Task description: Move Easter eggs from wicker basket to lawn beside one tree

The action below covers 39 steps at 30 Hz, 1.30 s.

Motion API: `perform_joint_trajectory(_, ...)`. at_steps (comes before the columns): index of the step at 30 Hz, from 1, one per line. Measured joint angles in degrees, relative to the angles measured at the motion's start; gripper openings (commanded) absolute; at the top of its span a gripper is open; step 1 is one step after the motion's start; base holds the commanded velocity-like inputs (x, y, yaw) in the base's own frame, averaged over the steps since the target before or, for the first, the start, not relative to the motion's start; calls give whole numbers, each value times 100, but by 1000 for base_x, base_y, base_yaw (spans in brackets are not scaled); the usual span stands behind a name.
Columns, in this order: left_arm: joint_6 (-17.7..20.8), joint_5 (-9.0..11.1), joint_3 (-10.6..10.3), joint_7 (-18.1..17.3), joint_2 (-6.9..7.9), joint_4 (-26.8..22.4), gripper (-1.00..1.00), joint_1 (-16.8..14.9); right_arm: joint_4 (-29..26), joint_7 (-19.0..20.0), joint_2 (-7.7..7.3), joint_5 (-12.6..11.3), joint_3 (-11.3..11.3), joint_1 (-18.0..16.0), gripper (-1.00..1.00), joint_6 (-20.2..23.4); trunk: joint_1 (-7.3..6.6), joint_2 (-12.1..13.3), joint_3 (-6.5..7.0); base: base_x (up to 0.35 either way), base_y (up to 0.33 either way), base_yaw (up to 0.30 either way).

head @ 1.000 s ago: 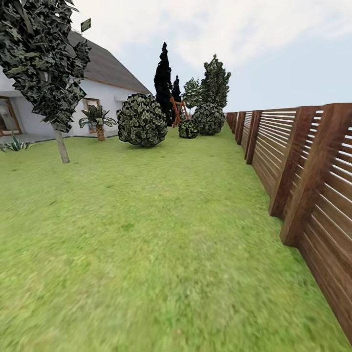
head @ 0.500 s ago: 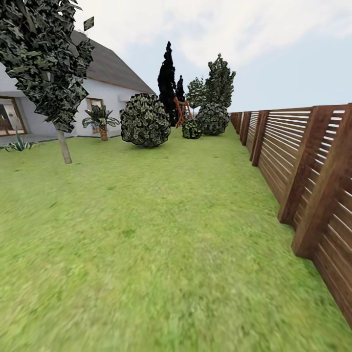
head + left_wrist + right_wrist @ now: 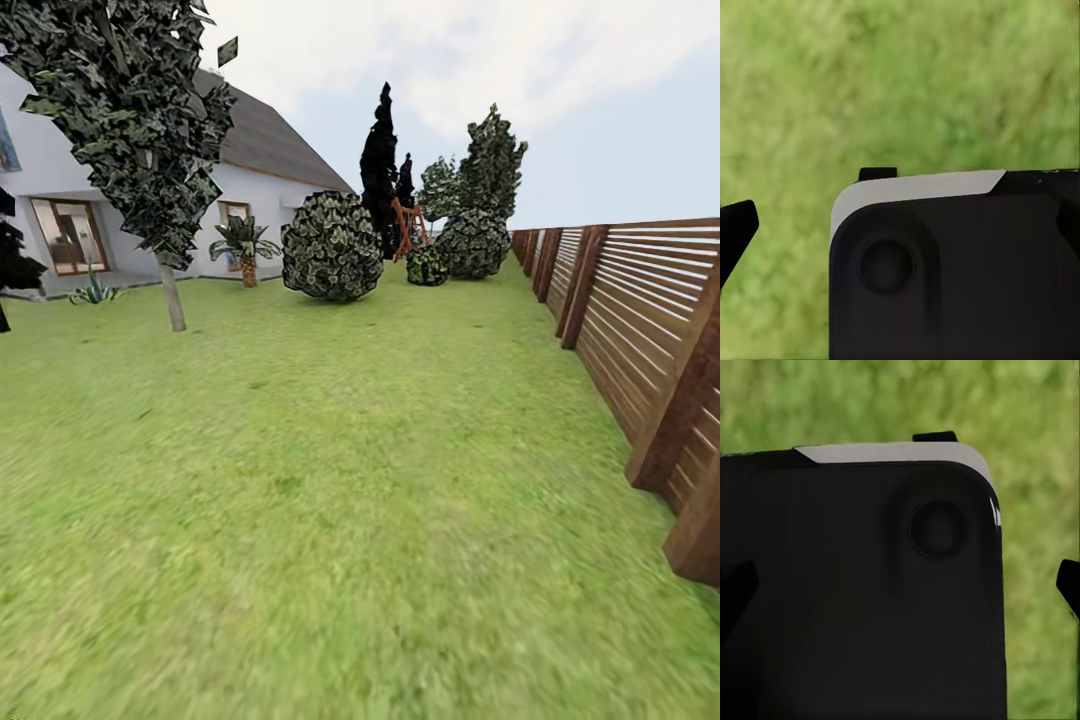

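Short mottled lawn (image 3: 330, 520) is spread across the foreground, bordered on the right by a slatted wooden fence (image 3: 650, 330). Farther off on the left, a pale-trunked tree (image 3: 172, 296) is rooted in the grass. Round bushes (image 3: 333, 247) and a white house (image 3: 60, 190) are seen beyond. Both grippers are open.

In the left wrist view, the left gripper (image 3: 900, 240) showed as dark fingertips (image 3: 736, 225) at the picture's two edges, set wide apart, with a black, pale-edged robot body panel (image 3: 945, 270) between them. The right gripper (image 3: 900, 585) looked the same, one dark fingertip (image 3: 1068, 582) at each edge and a black panel (image 3: 855, 585) behind. Both pointed downward and gripped nothing.
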Motion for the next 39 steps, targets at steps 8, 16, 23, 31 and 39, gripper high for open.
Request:
perform_joint_trajectory(8,2,1,0,0,0,-1,100,0,1,0,0,0,0,0,100,-1,0,0,0,321,0,236)
perform_joint_trajectory(16,0,1,0,0,0,0,100,-1,-1,0,0,0,0,0,100,-2,0,0,0,321,0,49)
perform_joint_trajectory(23,0,1,0,0,0,0,100,-1,1,0,-3,3,-1,0,100,-2,0,0,0,321,0,7)
perform_joint_trajectory(31,0,1,0,0,0,0,100,-1,2,0,-9,6,0,0,100,-2,0,0,0,321,0,1)
perform_joint_trajectory(39,0,1,0,0,0,0,100,-1,12,0,-15,6,7,0,100,-3,0,0,0,321,0,0)
